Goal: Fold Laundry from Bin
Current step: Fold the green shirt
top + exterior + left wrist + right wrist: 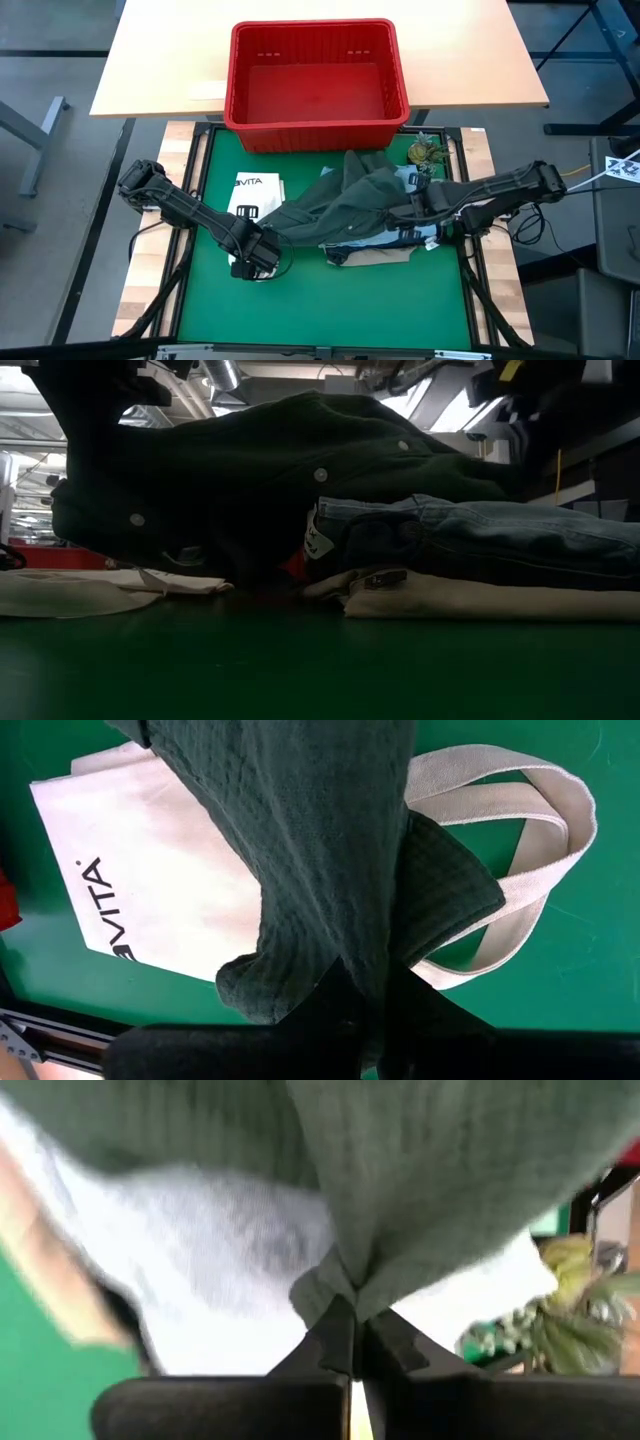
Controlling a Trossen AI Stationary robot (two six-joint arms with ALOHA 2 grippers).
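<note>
Green garment (340, 195) grasped at opposite edges by left hand (258, 255) and right hand (408, 208), both clenched; spreading flat is judged next.
</note>
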